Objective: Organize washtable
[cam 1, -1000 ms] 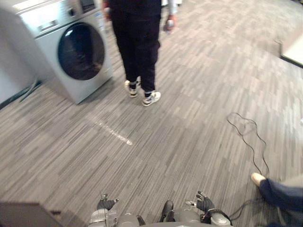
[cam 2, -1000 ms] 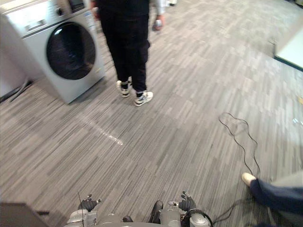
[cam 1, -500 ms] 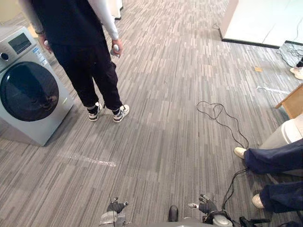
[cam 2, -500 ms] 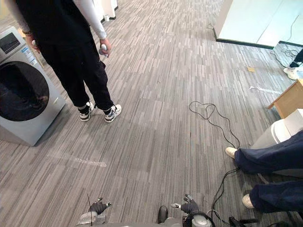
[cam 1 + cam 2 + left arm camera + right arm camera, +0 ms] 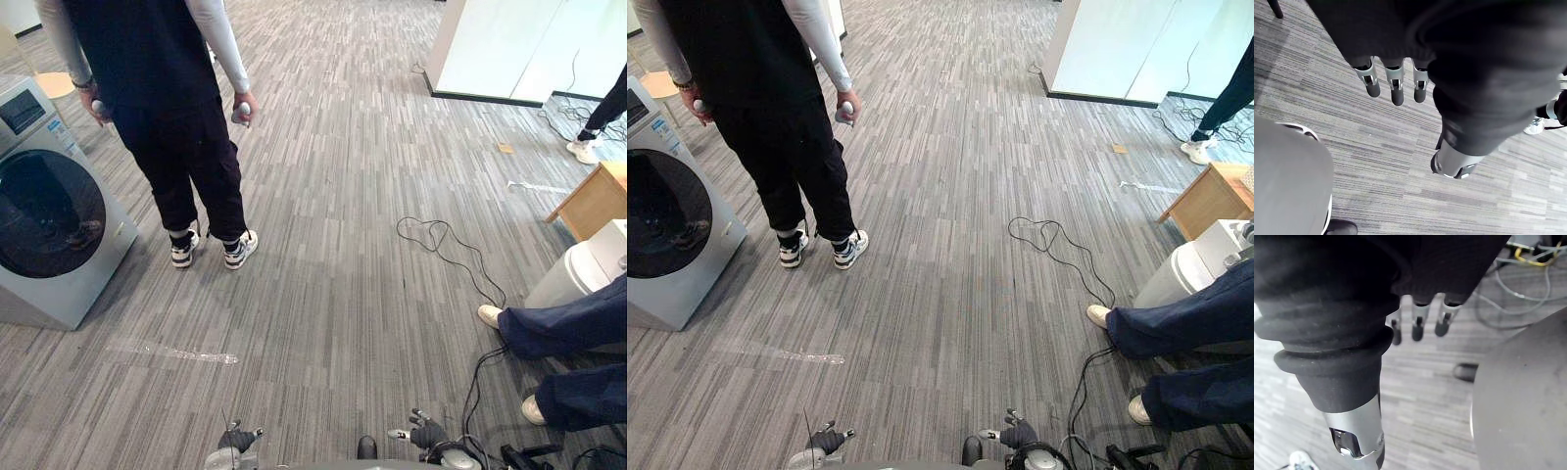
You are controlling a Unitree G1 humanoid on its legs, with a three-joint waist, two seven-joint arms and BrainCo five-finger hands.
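My left hand (image 5: pixel 1396 89) hangs low at my side above grey striped carpet, fingers straight and holding nothing; its thumb (image 5: pixel 1451 162) stands apart. My right hand (image 5: pixel 1417 326) hangs the same way on the other side, fingers straight and empty, thumb (image 5: pixel 1358 442) apart. Both hands also peek in at the bottom edge of the eye views, the left hand (image 5: pixel 235 442) and the right hand (image 5: pixel 423 435). A front-loading washing machine (image 5: pixel 47 220) with a dark round door stands at the far left.
A person in dark clothes (image 5: pixel 165 98) stands beside the washer, a small object in each hand. A seated person's legs (image 5: pixel 563 331) reach in from the right, by a white bin (image 5: pixel 578 277) and a wooden box (image 5: pixel 594 200). A white partition (image 5: pixel 502 47) stands far back.
The whole picture has swung right and upward, so the camera moved: the washer now sits at the left edge and the seated legs, bin and partition show. Both hands still hang empty.
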